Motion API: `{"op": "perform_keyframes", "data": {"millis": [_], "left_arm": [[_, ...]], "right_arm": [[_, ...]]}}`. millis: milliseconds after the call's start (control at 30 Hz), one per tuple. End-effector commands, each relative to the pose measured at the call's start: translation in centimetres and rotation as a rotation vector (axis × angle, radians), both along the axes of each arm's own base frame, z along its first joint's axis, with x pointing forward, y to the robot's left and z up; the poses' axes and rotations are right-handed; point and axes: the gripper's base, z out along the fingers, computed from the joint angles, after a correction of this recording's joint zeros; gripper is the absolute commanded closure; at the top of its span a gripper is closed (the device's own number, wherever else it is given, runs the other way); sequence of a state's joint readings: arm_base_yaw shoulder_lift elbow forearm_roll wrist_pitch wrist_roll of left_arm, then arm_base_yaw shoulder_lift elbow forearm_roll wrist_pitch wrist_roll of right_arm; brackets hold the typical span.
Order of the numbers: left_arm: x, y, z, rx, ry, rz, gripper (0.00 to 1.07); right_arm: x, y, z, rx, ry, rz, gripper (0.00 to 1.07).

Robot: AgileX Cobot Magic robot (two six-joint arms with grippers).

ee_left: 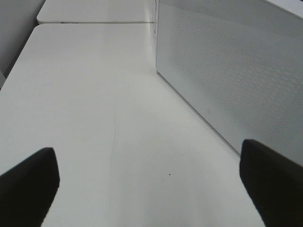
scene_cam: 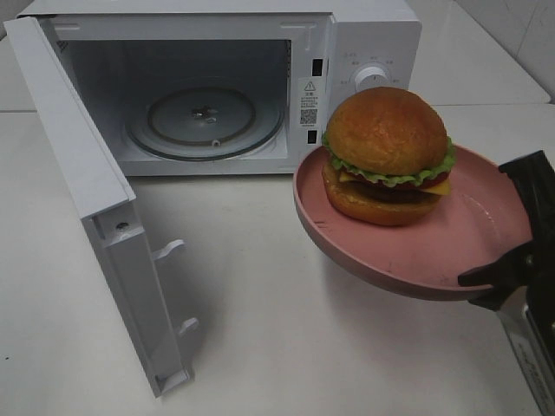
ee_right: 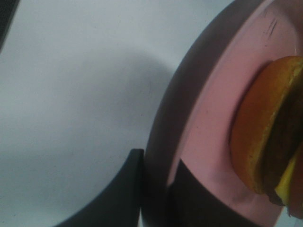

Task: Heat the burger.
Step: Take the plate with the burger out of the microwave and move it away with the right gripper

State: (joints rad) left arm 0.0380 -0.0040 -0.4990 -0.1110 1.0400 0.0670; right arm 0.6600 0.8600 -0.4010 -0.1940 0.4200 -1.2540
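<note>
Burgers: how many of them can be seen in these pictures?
1. The burger sits on the pink plate, which the right gripper holds by its rim above the table, in front of the open microwave. None seems hidden.

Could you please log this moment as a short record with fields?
burger: sits on pink plate, lifted off the table
right gripper: shut on the plate's rim
left gripper: open, holding nothing, over the white table
microwave: door swung open, glass turntable bare
next step, likely: carry plate into the cavity
</note>
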Motion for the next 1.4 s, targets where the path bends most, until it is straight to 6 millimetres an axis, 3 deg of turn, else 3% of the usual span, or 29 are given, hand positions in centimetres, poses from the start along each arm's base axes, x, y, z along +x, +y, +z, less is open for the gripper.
{"op": "perform_keyframes", "data": {"millis": [33,567,1400], "left_arm": [[-0.3,0.0,-0.1,0.002,-0.019,0.000,0.09],[-0.3,0.0,-0.1,0.002,-0.019,0.000,0.09],[-0.3,0.0,-0.1,0.002,-0.019,0.000,0.09]], "right_arm": [[-0.3,-0.4,1.0,0.033,-0.058,-0.006,1.04],[-0.9,-2.2,1.6,0.025,-0.070,-0.177,1.03],[-0.6,-5.5,1.4,-0.002,-0.066,-0.711,1.03]]}}
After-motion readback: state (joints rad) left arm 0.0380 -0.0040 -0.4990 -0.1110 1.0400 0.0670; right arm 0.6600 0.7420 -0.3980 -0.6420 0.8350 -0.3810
